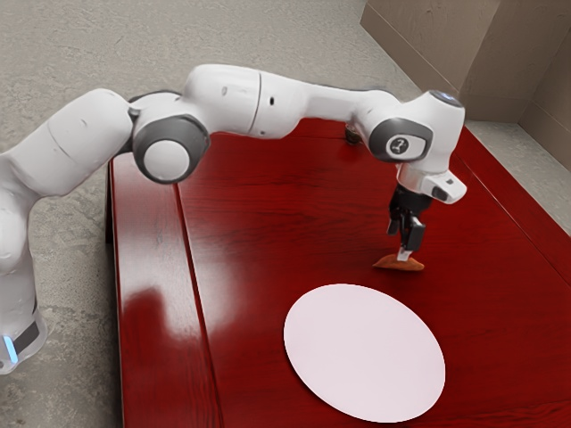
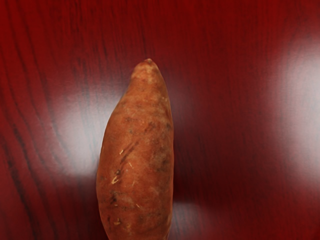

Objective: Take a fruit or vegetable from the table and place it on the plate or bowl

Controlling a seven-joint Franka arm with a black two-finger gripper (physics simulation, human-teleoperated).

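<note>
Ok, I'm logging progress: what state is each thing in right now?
Sweet potato: lying on the table, not lifted.
Plate: flat on the table, nothing on it.
Jaws: open, lowered right over the sweet potato.

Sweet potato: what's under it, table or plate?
Bare red table under the sweet potato; the white plate lies apart. The patch beneath it is covered by the potato itself.
</note>
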